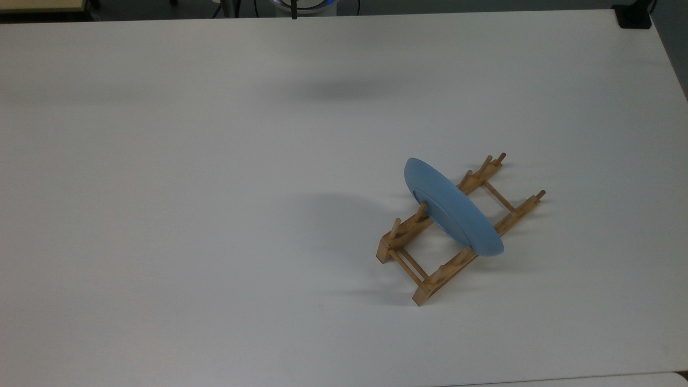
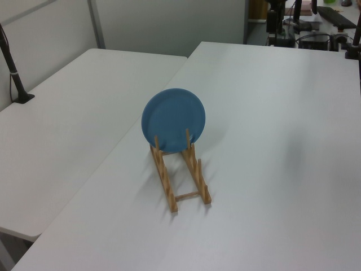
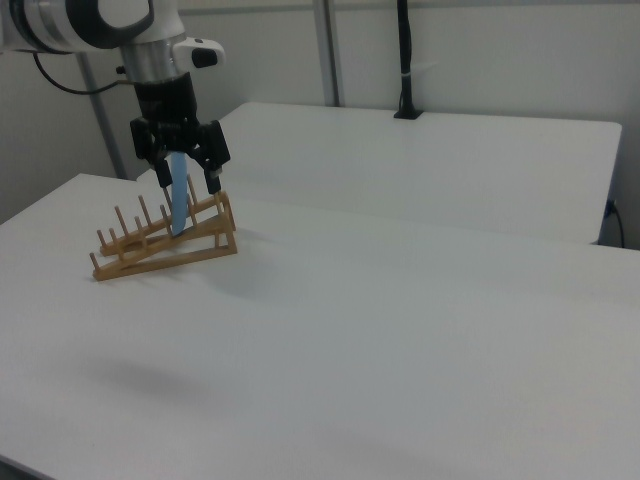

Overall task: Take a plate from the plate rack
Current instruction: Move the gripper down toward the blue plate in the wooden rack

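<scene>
The light-blue plate point(image 1: 451, 207) stands on edge between the pegs of the wooden plate rack point(image 1: 446, 271), right of the table's middle in the top view. In the left view the plate point(image 2: 173, 118) faces the camera at the far end of the rack point(image 2: 198, 175), and nothing touches it. In the right view the plate point(image 3: 179, 205) shows edge-on in the rack point(image 3: 165, 245). There my gripper point(image 3: 189, 187) hangs open, pointing down, and the plate's top edge lines up between its two fingers point(image 3: 212, 180). The gripper is still far from the plate.
The rack stands on a wide white table point(image 1: 215, 215). A second white table point(image 2: 73, 113) adjoins it. A black post point(image 3: 404, 60) rises from that table's far edge. A black object point(image 1: 634, 16) sits at the top view's upper right corner.
</scene>
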`<state>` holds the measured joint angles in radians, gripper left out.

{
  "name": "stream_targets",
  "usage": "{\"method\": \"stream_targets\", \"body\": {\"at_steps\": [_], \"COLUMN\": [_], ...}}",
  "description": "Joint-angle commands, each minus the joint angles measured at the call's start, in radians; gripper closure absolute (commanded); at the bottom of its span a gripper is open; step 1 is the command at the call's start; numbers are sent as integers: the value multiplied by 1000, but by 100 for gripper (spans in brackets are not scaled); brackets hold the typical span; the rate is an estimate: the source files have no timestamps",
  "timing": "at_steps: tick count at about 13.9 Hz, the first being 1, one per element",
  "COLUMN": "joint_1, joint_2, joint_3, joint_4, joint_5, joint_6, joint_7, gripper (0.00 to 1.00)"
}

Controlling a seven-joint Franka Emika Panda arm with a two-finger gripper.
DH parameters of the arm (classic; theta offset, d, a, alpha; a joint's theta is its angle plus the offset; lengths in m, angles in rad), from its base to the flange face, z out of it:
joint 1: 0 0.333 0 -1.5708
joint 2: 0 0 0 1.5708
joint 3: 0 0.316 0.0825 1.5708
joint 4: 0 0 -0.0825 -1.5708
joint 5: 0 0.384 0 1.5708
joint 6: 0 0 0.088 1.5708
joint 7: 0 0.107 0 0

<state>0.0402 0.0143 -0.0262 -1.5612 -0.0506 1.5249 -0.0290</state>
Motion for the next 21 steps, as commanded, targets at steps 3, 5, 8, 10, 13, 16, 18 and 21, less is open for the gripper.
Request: {"method": "stream_targets", "body": {"at_steps": [3,5,8,10,13,16,18,21], "joint_1": [-6,-5,32,88,177,268,314,371], "joint_2": [-16,-16,-11,-13,-1,38,90,198], "joint_3": [3,3,5,5,3,5,5,5], "joint_4": [-23,-25,-23,13,33,33,33,33], "joint_5": [5,5,5,5,-17,-139,-199,-354], "joint_6": [15,23,30,66,185,349,400,501], "joint_7": [-8,-9,-8,4,81,291,336,499], "gripper": [0,0,0,0,0,0,0,2]}}
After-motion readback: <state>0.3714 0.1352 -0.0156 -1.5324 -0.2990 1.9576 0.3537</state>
